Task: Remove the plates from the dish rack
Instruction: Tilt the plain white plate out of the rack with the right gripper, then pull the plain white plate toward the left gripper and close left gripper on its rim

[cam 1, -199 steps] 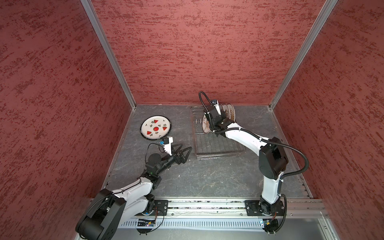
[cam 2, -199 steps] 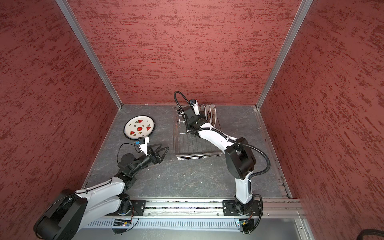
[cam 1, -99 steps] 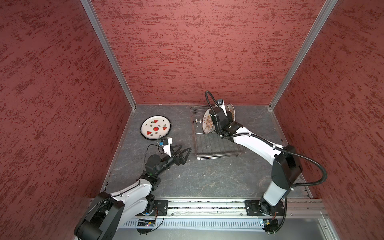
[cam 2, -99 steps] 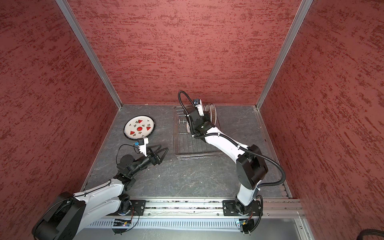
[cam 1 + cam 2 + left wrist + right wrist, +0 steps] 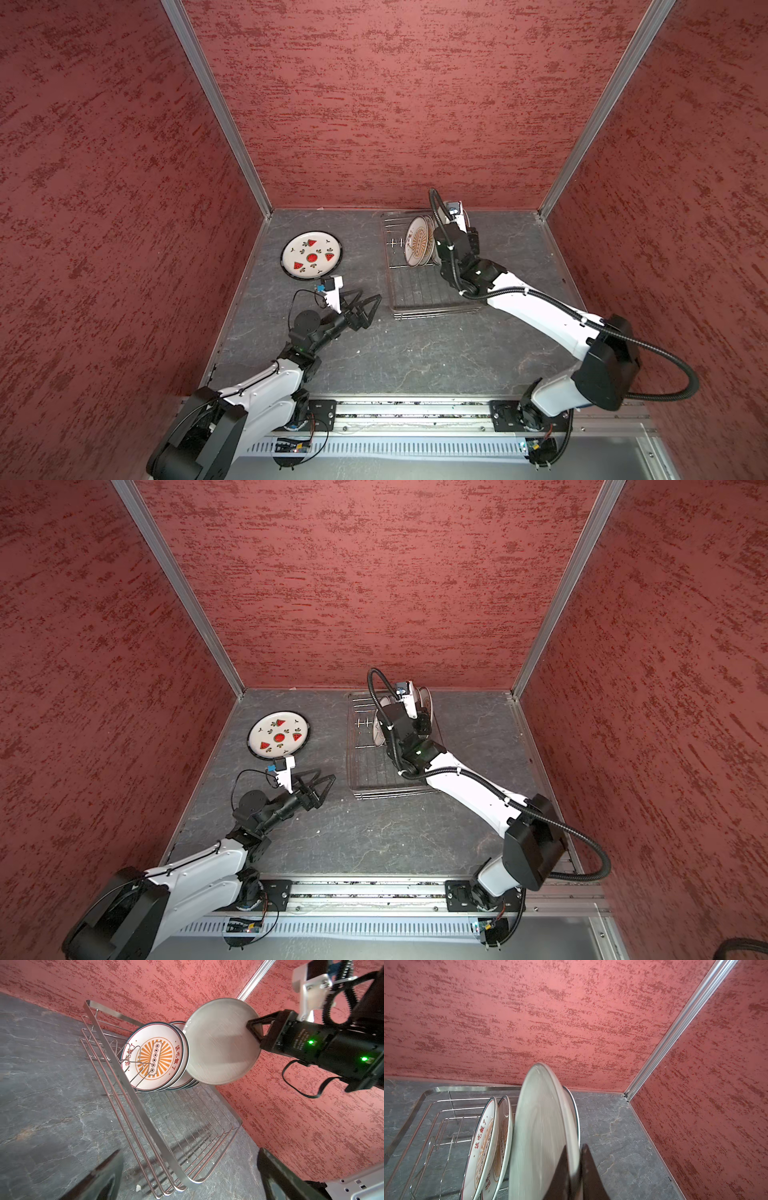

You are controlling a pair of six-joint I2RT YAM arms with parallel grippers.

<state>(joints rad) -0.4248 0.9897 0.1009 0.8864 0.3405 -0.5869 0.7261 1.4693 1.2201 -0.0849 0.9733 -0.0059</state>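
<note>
My right gripper [image 5: 574,1149] is shut on the rim of a plain grey plate [image 5: 542,1126]. The left wrist view shows that grey plate [image 5: 220,1043] on edge above the back of the dish rack [image 5: 145,1109], pinched by the right gripper [image 5: 254,1028]. Several smaller plates with orange sunburst [image 5: 153,1057] stand in the rack [image 5: 436,309] beside it. A watermelon plate [image 5: 311,254] lies flat on the table at left. My left gripper [image 5: 368,299] hovers open and empty near the rack's front left corner.
Red walls close in the grey table [image 5: 415,357] on three sides, and the rack stands close to the back wall. The right arm [image 5: 540,311] stretches across the rack's front right corner. A small white crumb [image 5: 138,1188] lies by the rack's near corner.
The right gripper has moved up and slightly right with the grey plate, parting it from the standing plates. The left arm has barely moved.
</note>
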